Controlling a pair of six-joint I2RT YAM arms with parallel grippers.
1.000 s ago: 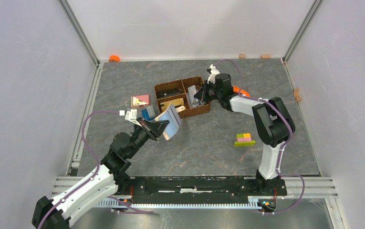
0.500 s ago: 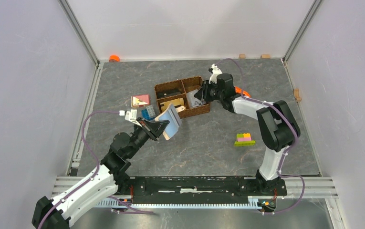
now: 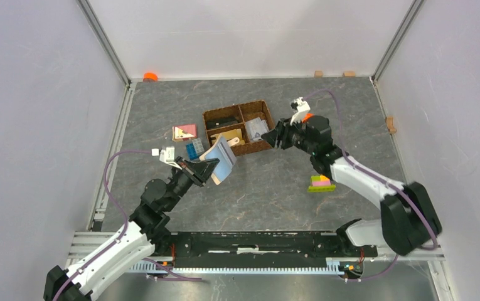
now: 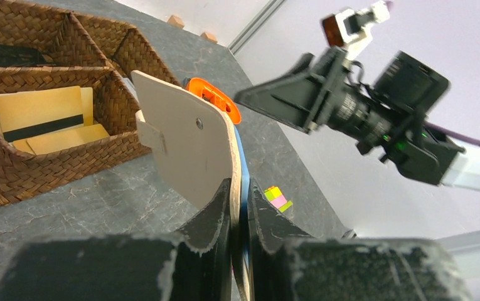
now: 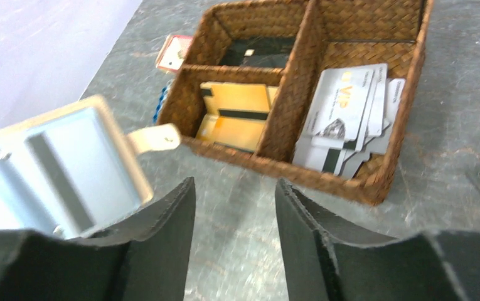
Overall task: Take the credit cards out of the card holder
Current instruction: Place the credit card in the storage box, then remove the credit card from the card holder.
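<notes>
The beige card holder (image 3: 219,160) hangs open above the table just in front of the basket, its pale blue-grey inside (image 5: 61,169) facing my right arm. My left gripper (image 3: 207,168) is shut on its lower edge (image 4: 187,144), with a blue edge showing between the jaws. My right gripper (image 3: 277,139) hovers by the basket's right front corner, open (image 5: 234,182) and empty. Silver credit cards (image 5: 344,119) lie in the basket's right compartment. Yellow cards (image 5: 234,113) fill the left front one.
The brown woven divided basket (image 3: 234,108) stands mid-table, dark cards in its back left compartment. A coloured brick stack (image 3: 320,182) sits under my right forearm. A pink-and-cream box (image 3: 184,132) and a blue block (image 3: 194,148) lie left of the basket. An orange object (image 4: 215,100) sits behind the holder.
My right gripper has drawn back out of the basket's right compartment toward the right and opened. The left gripper and the card holder have stayed put.
</notes>
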